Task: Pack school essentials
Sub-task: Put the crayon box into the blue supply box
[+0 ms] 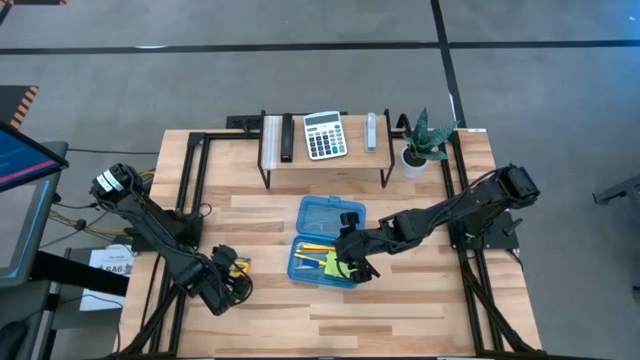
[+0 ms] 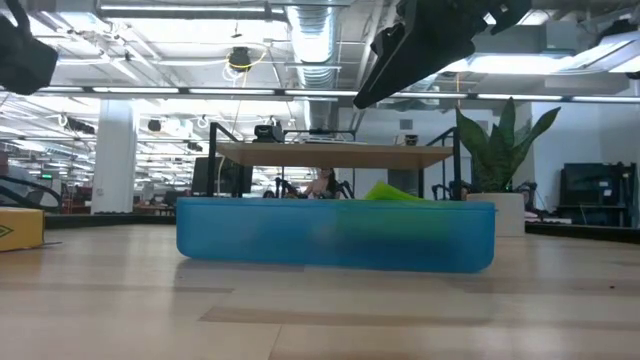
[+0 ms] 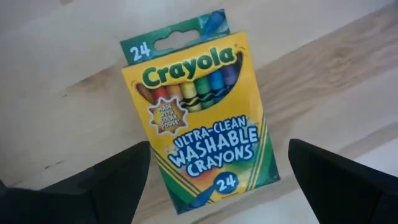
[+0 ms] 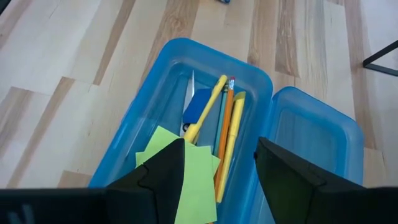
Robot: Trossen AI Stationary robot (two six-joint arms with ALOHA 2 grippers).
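A yellow-green crayon box (image 3: 199,112) lies flat on the table near its left front (image 1: 238,265). My left gripper (image 3: 217,186) hangs open just above it, pointing down, one finger on either side of the box's lower end and clear of it. An open blue plastic case (image 1: 322,260) sits mid-table, its lid (image 1: 332,215) lying flat on the far side. Inside lie yellow and orange pencils (image 4: 225,124) and a lime-green sticky-note pad (image 4: 186,180). My right gripper (image 4: 221,168) hovers open over the case's near right end, holding nothing.
A raised wooden shelf (image 1: 325,158) at the far edge carries a white-grey calculator (image 1: 324,135) and two slim objects. A small potted plant (image 1: 425,145) stands at its right. Black frame rails run down both table sides.
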